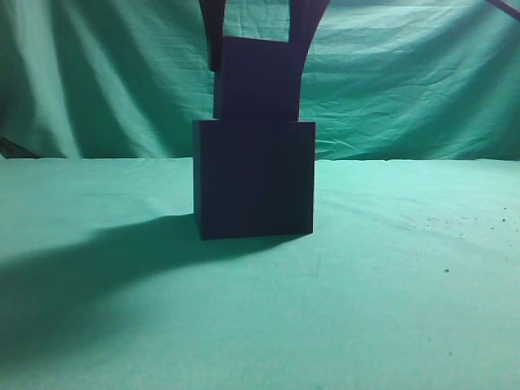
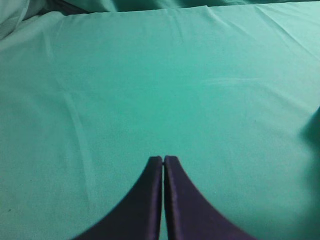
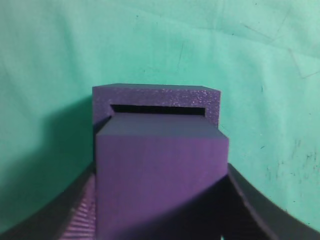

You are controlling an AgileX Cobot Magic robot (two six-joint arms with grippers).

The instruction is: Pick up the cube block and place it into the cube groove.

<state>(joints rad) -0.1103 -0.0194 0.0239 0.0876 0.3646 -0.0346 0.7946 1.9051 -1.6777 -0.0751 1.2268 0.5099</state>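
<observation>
The cube groove [image 1: 253,179] is a large dark box standing mid-table on green cloth. The cube block [image 1: 256,80] sits in its top opening, most of it still above the rim. My right gripper [image 1: 258,32] comes down from above and is shut on the block, one finger on each side. In the right wrist view the block [image 3: 160,175] fills the space between the fingers, and the groove's rim [image 3: 156,95] and a dark slit of its opening show beyond it. My left gripper [image 2: 163,159] is shut and empty over bare cloth.
Green cloth [image 1: 406,284] covers the table and hangs as a backdrop [image 1: 97,73]. A broad shadow lies on the cloth left of the box [image 1: 97,268].
</observation>
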